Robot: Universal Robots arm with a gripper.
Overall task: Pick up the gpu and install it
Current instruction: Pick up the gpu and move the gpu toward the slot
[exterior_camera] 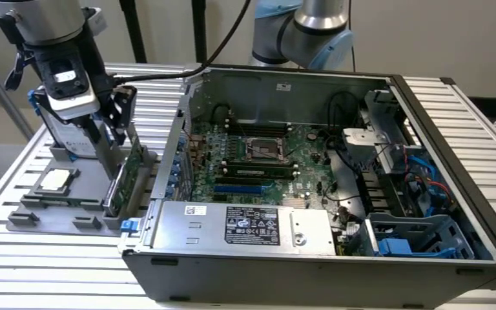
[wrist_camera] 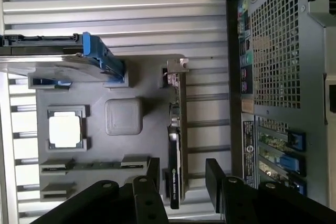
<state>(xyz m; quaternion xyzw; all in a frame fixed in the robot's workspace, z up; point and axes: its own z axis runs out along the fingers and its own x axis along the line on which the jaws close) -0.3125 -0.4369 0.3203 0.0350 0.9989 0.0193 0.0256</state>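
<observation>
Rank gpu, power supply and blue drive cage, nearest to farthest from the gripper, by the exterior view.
1. gpu, just below the gripper.
2. power supply, middle of the view.
3. drive cage, exterior view's right.

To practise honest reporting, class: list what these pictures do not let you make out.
1. gpu faces: edge-on in the wrist view, gripper straddling it.
2. hard drive: exterior view, partly behind the gripper.
3. Power supply label text: exterior view, too small.
</observation>
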